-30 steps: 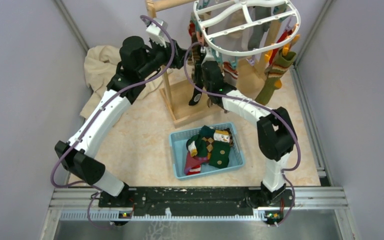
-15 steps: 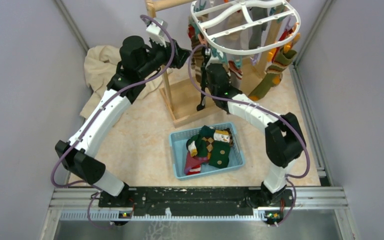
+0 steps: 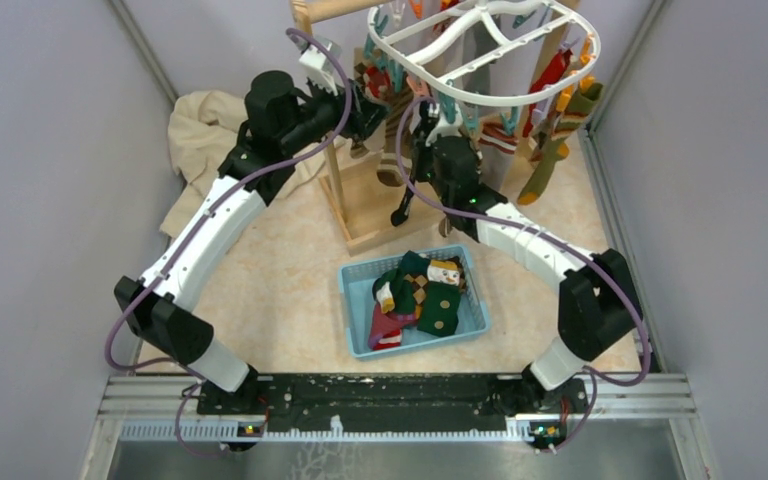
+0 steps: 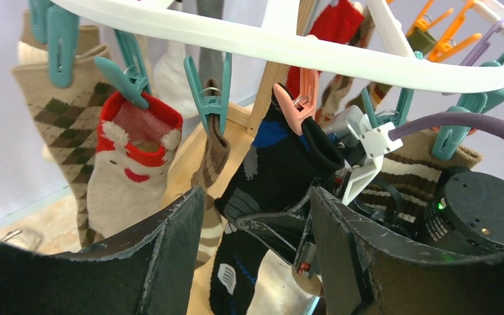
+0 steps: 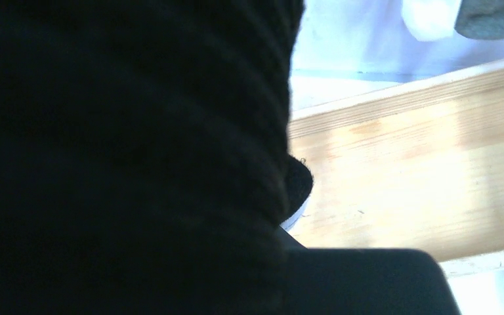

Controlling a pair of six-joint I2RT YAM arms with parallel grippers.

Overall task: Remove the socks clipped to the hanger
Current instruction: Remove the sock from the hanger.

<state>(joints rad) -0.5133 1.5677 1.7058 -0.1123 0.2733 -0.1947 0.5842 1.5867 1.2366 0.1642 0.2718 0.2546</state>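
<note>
in the upper left of the overhead view, the left end effector (image 4: 256, 195) is held with its fingers apart, just below the hanger (image 4: 269, 44). socks (image 4: 128, 164) are hung from its clips across the top. at upper centre, the right end effector (image 3: 426, 145) is clamped on a black sock (image 4: 275, 157), which is gripped by a pink clip (image 4: 300, 98).

The white oval hanger (image 4: 269, 42) hangs at a tilt, its teal, pink and orange clips pointing down. Clipped along its rim are a brown argyle sock (image 4: 59, 125), a red-cuffed face sock (image 4: 128, 164) and a black sock (image 4: 282, 164) with blue patches, slanting under a pink clip. A green-and-orange striped sock (image 3: 550, 160) dangles at the right. Loose socks (image 3: 420, 295) lie heaped in a blue basket (image 3: 348, 310)
</note>
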